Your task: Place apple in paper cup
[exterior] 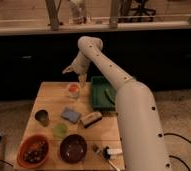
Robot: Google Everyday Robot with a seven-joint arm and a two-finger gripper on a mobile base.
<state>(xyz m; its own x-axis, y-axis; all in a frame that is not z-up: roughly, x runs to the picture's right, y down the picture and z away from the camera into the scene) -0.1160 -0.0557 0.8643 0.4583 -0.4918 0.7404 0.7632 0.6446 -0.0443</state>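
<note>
At the far side of the bench (48,99), the apple (74,88) sits at the mouth of the paper cup (74,95), seemingly already in it. By my judgement it is firm, smooth, round and fairly light, best taken across its widest part from above. Just above it hangs the tool (75,75), apparently clear of it; it is spread open
</note>
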